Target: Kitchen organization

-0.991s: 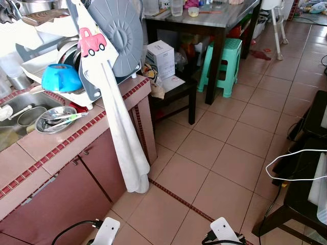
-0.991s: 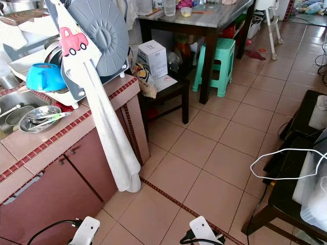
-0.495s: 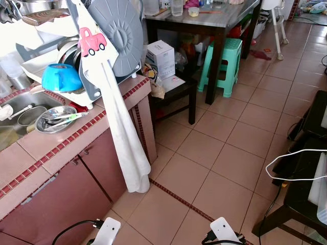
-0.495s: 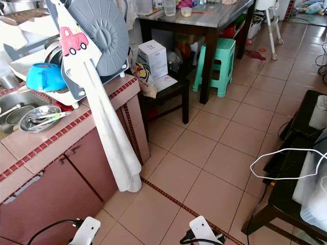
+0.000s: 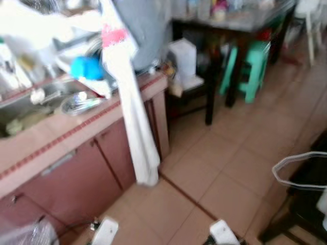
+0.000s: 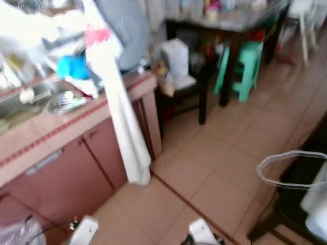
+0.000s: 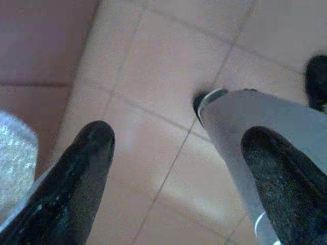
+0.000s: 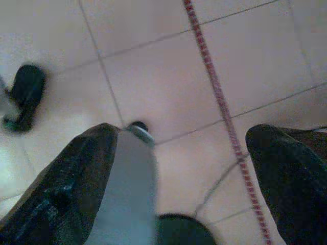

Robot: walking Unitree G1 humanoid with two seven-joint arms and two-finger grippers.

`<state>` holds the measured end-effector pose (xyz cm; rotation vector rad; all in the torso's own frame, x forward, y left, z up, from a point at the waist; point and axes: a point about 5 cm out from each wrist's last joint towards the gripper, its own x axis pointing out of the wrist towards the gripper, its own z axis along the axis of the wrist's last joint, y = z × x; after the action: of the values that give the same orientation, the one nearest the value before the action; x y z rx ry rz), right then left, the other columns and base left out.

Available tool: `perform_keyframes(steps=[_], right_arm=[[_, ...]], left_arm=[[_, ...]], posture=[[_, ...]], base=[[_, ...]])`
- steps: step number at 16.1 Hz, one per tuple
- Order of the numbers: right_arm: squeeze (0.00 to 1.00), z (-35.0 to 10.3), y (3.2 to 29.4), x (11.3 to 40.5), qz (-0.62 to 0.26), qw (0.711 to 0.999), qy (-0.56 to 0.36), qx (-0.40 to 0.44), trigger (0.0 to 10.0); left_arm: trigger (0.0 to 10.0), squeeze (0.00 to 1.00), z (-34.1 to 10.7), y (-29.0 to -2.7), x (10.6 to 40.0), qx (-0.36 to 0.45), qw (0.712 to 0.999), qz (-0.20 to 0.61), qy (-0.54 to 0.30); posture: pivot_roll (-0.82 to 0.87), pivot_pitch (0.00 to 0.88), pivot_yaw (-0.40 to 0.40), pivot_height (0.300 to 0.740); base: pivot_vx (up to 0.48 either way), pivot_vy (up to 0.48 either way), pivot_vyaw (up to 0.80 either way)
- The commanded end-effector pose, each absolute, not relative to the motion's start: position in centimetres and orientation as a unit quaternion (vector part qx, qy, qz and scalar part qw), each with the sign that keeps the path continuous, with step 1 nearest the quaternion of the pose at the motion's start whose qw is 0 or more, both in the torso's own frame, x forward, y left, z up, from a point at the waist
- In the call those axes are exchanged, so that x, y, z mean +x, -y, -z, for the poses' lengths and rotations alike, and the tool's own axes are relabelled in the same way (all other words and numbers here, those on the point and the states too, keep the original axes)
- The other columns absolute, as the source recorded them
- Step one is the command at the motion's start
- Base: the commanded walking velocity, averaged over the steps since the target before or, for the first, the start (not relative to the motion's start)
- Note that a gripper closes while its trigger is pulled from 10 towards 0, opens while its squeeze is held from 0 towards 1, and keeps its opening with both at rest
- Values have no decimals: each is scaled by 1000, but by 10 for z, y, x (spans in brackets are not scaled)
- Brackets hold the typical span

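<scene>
Both arms hang idle: the left hand (image 7: 173, 168) and right hand (image 8: 179, 168) are spread wide, empty, over floor tiles. The head views have swung left and blurred, suggesting the robot turns toward the surface (image 5: 56, 140), where sink (image 5: 25, 109), blue bowl (image 5: 87, 67) and towel (image 5: 135, 122) wait at left.

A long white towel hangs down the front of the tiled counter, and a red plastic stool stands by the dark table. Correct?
Not quite. The plastic stool by the dark wooden table is teal green, not red, as the left eye view shows despite the blur. The long white towel does hang down the front of the pink tiled counter.
</scene>
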<state>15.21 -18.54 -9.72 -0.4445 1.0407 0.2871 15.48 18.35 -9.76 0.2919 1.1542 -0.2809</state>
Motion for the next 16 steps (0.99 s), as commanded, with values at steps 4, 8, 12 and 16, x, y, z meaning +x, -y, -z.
perform_keyframes(steps=[4, 8, 12, 16], right_arm=[[0, 98, 184, 150, -134, 832, -497, -209, 10000], [0, 98, 185, 151, -133, 832, -497, -208, 10000], [0, 98, 185, 151, -134, 831, -498, -209, 10000], [0, 98, 183, 151, -134, 832, -497, -208, 10000]], left_arm=[[10000, 0, 95, -190, 160, 144, 823, 124, -536], [10000, 0, 95, -188, 160, 139, 823, 123, -537], [10000, 0, 95, -188, 160, 134, 826, 119, -535], [10000, 0, 95, -187, 160, 133, 825, 121, -536]], posture=[[-31, 0, 95, 740], [-34, 0, 95, 740], [-32, 0, 97, 740], [-32, 0, 100, 740]], base=[[0, 0, 0], [0, 0, 0], [0, 0, 0], [-230, 0, 0]])
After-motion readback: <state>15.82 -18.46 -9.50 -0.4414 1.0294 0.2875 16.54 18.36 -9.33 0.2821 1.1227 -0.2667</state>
